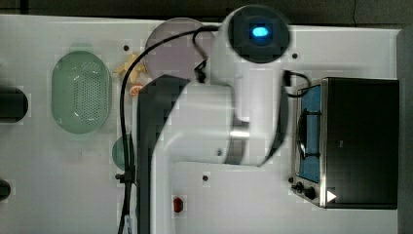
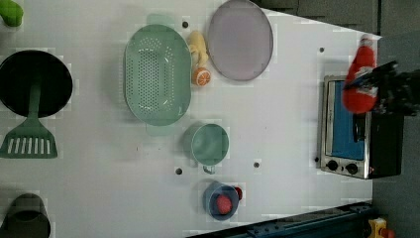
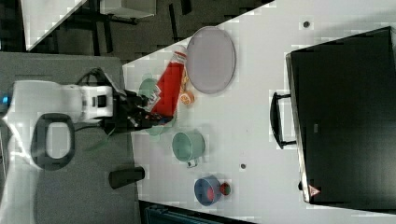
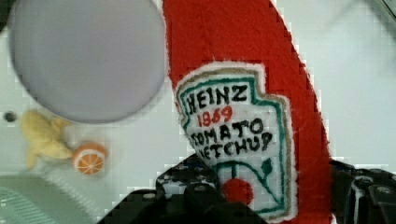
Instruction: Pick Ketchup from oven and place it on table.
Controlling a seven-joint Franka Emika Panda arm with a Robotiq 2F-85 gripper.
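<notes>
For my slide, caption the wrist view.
Black gripper clamps red plush ketchup bottle above white table.

colander [image 2: 157,74] beside plate [image 2: 240,39] | oven [image 2: 356,129] (left view's right) on table [image 2: 99,198]

bright, even light; blocky blur

White arm [image 1: 195,122] raised, fingers [image 3: 135,112] clamped.
</notes>
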